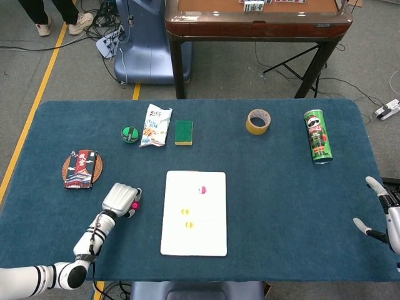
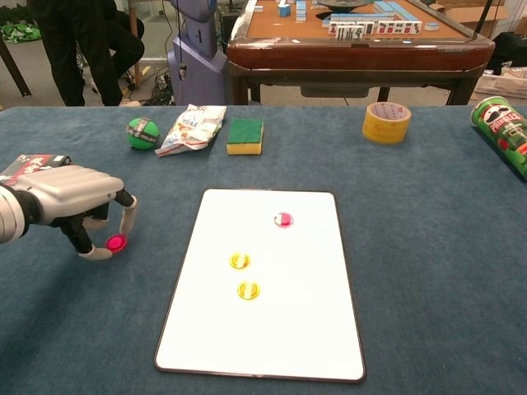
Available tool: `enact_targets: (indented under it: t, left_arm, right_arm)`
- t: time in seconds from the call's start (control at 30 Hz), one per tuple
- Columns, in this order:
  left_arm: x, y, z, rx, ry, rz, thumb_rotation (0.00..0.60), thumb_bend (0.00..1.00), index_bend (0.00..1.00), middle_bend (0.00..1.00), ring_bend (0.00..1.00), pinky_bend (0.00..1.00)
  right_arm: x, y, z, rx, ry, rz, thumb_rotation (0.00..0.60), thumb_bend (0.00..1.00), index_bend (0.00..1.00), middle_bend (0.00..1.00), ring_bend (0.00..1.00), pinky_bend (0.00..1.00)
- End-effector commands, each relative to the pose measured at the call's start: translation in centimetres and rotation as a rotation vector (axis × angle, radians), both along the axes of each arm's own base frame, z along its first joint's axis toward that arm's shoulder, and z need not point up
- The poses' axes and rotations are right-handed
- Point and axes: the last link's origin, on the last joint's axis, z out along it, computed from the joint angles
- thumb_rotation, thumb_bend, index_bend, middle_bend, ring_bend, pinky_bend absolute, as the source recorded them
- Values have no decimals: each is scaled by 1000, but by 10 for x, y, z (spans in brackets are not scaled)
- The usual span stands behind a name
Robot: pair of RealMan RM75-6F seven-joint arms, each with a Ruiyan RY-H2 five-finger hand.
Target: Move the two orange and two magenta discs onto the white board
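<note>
Your left hand (image 2: 70,204) pinches a magenta disc (image 2: 116,242) at its fingertips, just above the table (image 2: 436,247), with the white board (image 2: 272,329) off to that hand's right. On the board lie two orange discs (image 2: 240,261) and another magenta one (image 2: 283,219). Your right hand (image 1: 384,215) rests far right, fingers spread, holding nothing.

1. A robot lab or test room: a blue-cloth work table (image 1: 281,187) on a grey floor.
2. At twelve o'clock stands a mahjong table (image 1: 256,19).
3. Loose cables (image 1: 109,37) and yellow floor tape (image 1: 28,119) at ten o'clock.
</note>
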Motion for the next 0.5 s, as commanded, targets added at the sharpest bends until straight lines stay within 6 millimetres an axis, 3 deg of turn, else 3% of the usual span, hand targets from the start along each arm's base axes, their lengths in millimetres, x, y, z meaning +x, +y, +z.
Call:
enact_targets:
  t: [0.03,0.5]
  left_arm:
    - [14,2,0,3,-15,-27,600,262,613,1000,1000,1000]
    - [106,2,-12,-53,-156,-107,600,262,613,1000,1000,1000]
  right_arm:
    - [0,0,0,1,1,0,600,0,140,267,262,379]
    - [0,2,4,-10,-8,6,600,0,140,267,262,379]
